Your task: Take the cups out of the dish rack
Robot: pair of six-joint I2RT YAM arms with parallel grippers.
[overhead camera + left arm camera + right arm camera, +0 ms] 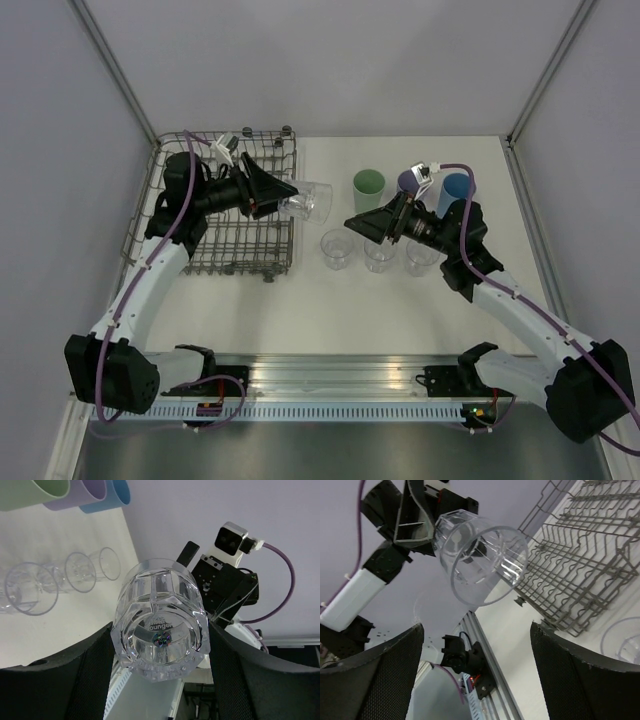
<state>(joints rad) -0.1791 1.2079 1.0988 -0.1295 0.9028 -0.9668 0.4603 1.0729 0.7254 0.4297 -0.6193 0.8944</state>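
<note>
Six cups stand on the table (330, 305), the seventh is in the air beside the dish rack (245, 250).
Top view, centre: three clear cups (379, 254) upright in a row, with the right gripper (352, 222) near them, fingers spread wide. Left of that, the left gripper (290, 195) is clamped on the base of a fourth clear cup (312, 199), tipped sideways, mouth facing right, just off the rack's right edge. Farthest, upper centre: green cup (369, 184), lavender cup (405, 181) and blue cup (458, 187), upright in a row.

I see that the clear cup (160, 625) is glossy and transparent, with facets. The dish rack (240, 245) is thin grey metal wire. The table (400, 310) looks white and matt, and the green cup (369, 183) is opaque.
</note>
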